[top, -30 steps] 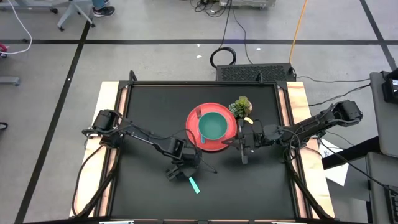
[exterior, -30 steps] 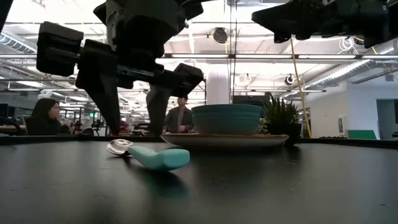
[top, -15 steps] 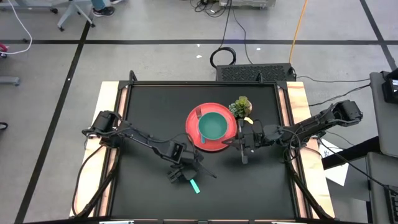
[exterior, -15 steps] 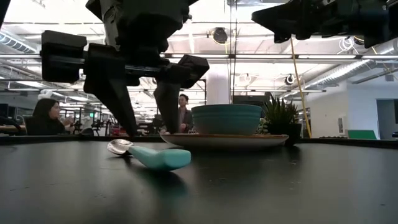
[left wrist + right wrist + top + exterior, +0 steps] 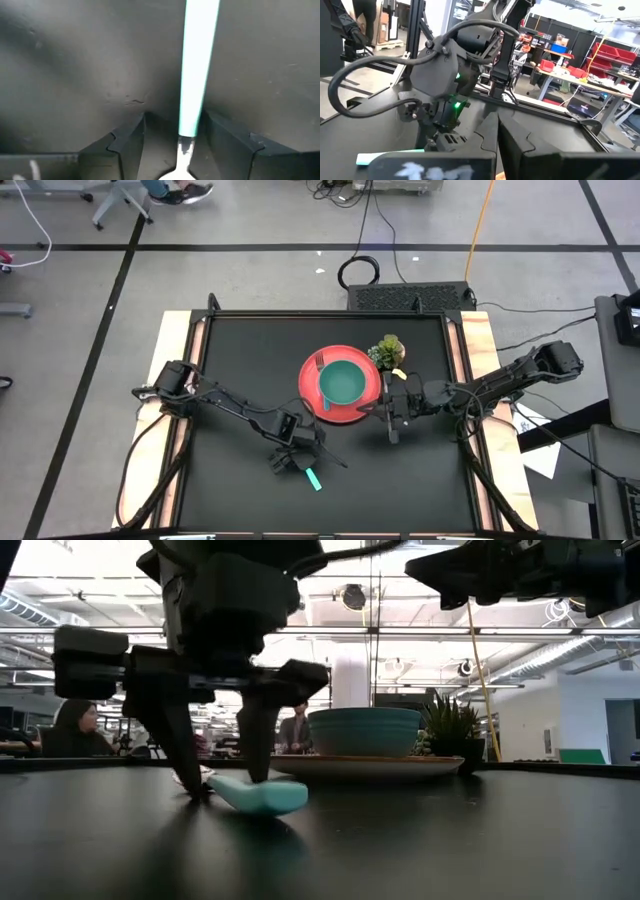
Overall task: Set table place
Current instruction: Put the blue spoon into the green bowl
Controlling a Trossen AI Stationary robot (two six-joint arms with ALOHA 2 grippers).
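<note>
The red plate (image 5: 338,387) lies flat on the black surface (image 5: 240,360), a little toward the far side from its middle. A teal bowl (image 5: 342,383) stands on the plate, and a fork (image 5: 320,366) lies on the plate's rim beside the bowl. Just beside the plate, on its right and far side, stands a small green plant (image 5: 388,351).

Nearer to the front edge, well apart from the plate, a spoon with a teal handle (image 5: 258,793) lies on the surface. The left pincer (image 5: 218,783) is down over this spoon with its fingers (image 5: 120,147) apart, one on each side of the neck where the handle meets the metal part. The tips are at the surface.

The right pincer (image 5: 389,430) is above the surface just beside the plate's right rim, its fingers together and holding nothing.

In the low view, people (image 5: 75,728) are seen in the room behind.
</note>
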